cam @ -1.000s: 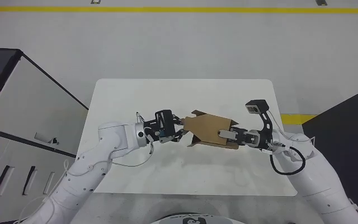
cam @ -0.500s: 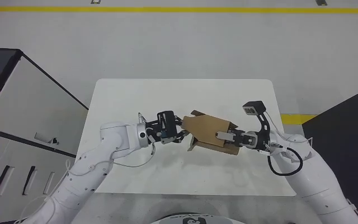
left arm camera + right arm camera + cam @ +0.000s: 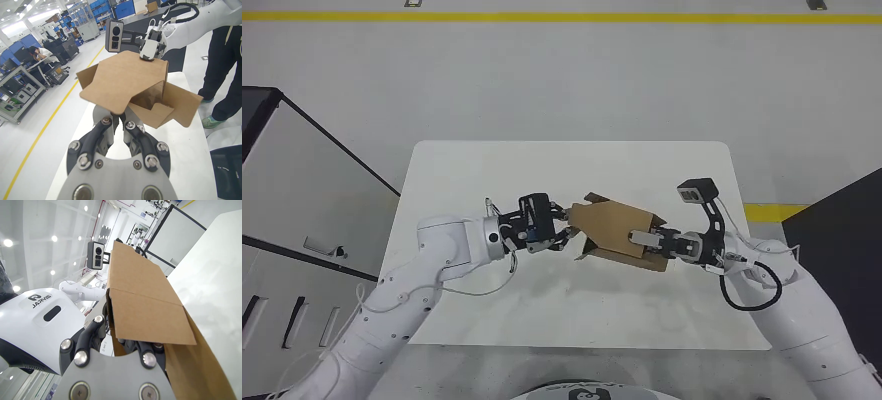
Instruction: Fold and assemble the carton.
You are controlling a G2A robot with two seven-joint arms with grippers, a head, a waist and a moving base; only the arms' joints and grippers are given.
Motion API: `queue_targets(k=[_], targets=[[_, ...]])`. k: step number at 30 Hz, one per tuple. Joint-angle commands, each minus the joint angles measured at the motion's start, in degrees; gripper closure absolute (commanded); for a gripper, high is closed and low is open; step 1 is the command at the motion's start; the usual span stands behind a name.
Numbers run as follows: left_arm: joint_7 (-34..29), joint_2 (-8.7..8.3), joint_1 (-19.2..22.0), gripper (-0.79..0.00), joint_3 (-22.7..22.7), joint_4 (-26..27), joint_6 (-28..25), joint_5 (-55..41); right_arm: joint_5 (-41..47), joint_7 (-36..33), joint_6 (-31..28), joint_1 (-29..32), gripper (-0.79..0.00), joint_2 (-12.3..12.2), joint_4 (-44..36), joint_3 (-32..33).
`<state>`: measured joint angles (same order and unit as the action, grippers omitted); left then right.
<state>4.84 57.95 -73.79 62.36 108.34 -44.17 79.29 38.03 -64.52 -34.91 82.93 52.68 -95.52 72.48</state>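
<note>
White table [image 3: 462,180] lies beneath both arms. Left gripper [image 3: 117,118] pinches, nearly closed, the tip of a loose flap [image 3: 105,94] on the carton [image 3: 132,72]; right gripper [image 3: 640,238] clamps the wall at the far end, so the carton hangs between them above the table. Its body looks squared open, but end flaps splay untucked: folding remains. Both forearms point inward, facing each other.

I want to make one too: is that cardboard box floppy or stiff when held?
Probably stiff panels but floppy flaps: on the carton they splay unevenly. Likely light: the left gripper and right gripper hold it by thin edges.
</note>
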Motion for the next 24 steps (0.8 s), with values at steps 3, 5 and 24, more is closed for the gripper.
queue_targets(k=[3, 5, 24], targets=[[0.06, -0.19, -0.62, 0.0, 1.05, 0.49, -0.13, 0.08, 1.37, -0.7, -0.4, 0.2, 0.0, 0.02, 0.55, 0.72], [0.06, -0.23, -0.87, 0.0, 1.16, 0.41, -0.36, 0.13, 1.97, -0.93, -0.66, 0.21, 0.0, 0.06, 0.61, 0.95], [0.38, -0.48, -2.15, 0.0, 2.62, -0.72, -1.19, -0.13, 2.38, -1.46, -1.47, -0.08, 0.0, 0.55, 1.17, 1.97]])
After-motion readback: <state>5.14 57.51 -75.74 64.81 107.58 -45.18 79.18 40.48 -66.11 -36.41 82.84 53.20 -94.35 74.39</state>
